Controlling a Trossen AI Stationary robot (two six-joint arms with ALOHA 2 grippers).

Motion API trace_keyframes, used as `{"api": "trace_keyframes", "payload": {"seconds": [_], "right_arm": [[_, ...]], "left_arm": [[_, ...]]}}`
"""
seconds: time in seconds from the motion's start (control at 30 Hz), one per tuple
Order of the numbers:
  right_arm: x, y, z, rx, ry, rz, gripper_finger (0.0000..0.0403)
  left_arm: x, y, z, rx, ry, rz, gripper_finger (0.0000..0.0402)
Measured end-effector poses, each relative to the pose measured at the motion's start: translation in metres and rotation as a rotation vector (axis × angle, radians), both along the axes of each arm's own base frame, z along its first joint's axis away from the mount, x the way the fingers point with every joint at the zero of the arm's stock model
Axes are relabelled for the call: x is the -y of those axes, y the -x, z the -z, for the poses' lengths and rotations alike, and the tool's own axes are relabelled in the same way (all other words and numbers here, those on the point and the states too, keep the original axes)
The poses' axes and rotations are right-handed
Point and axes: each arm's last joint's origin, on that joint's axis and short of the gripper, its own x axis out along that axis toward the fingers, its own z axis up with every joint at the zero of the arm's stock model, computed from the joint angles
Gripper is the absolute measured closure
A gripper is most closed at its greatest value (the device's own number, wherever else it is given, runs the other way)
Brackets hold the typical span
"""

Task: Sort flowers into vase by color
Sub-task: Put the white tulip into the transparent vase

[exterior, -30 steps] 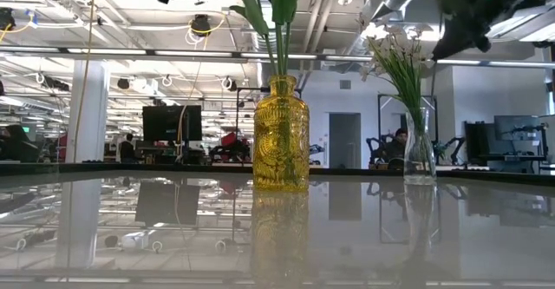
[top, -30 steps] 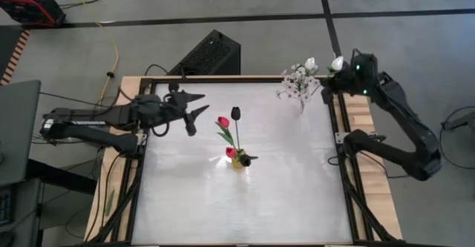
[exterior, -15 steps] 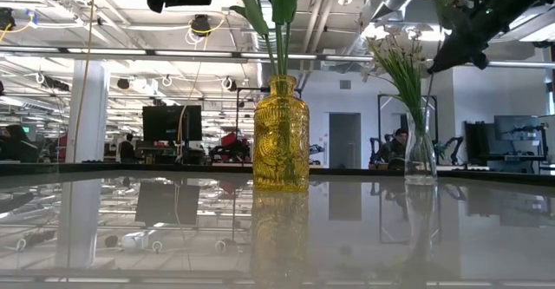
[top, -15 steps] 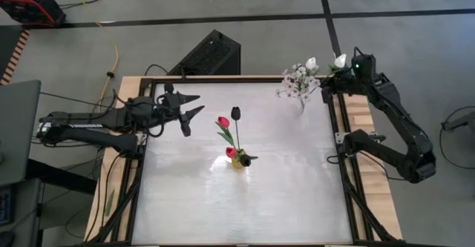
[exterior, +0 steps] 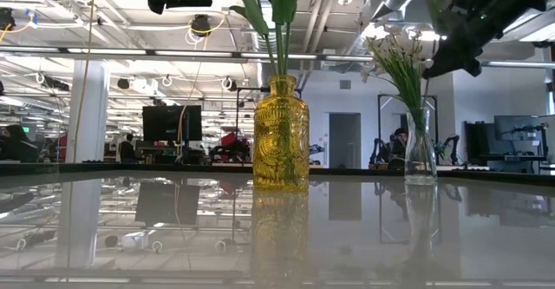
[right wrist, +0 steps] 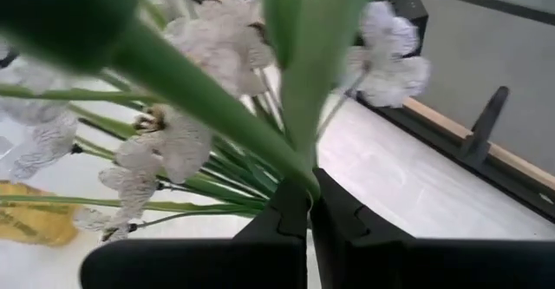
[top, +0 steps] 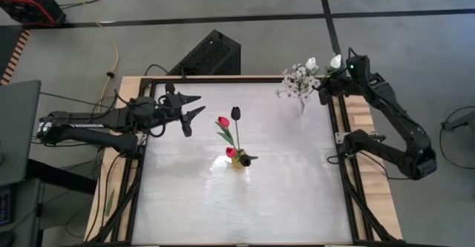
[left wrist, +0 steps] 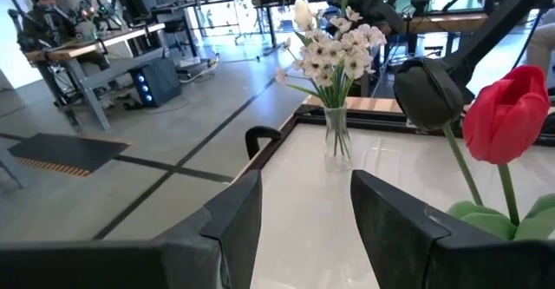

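A yellow glass vase (top: 237,161) stands mid-table and holds two red tulips (top: 223,122) and a dark tulip (top: 235,113). A clear vase (top: 301,103) near the far right corner holds sprays of tiny white blossoms (top: 295,81) and a white tulip (top: 311,64). My right gripper (top: 325,92) is next to that vase, above the table, shut on another white tulip (top: 336,61). My left gripper (top: 190,110) hovers open over the table's far left part, its fingers (left wrist: 236,209) pointing toward both vases. My right gripper (right wrist: 309,204) pinches the white tulip's green stem (right wrist: 297,173) between its two fingers. The stem slants away from the fingertips and a long leaf (right wrist: 305,55) rises beside it. The tulip is lifted clear of the table, blossom uppermost, next to the white sprays (right wrist: 186,141).
The table has a glossy white top with a black frame (top: 223,78) and wooden side strips (top: 364,121). In the low view the yellow vase (exterior: 280,134) and the clear vase (exterior: 420,155) stand well apart. A dark box (top: 206,53) sits on the floor beyond the far edge.
My left gripper has drawn back a little toward the table's left edge, still open. My right gripper, still shut on the white tulip, has shifted slightly beside the clear vase.
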Motion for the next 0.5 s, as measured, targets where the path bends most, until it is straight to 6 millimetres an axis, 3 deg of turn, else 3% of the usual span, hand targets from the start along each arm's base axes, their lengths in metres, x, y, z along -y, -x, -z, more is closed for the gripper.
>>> {"api": "trace_keyframes", "payload": {"seconds": [0.23, 0.5], "right_arm": [[-0.0012, -0.0054, 0.001, 0.0, -0.011, -0.029, 0.0369], [-0.0006, -0.0039, 0.0019, -0.02, -0.018, 0.018, 0.0319]], "left_arm": [[0.0001, 0.0, 0.0, 0.001, 0.003, 0.002, 0.0233], [0.0005, -0.0002, -0.0001, 0.011, 0.023, 0.016, 0.0233]]}}
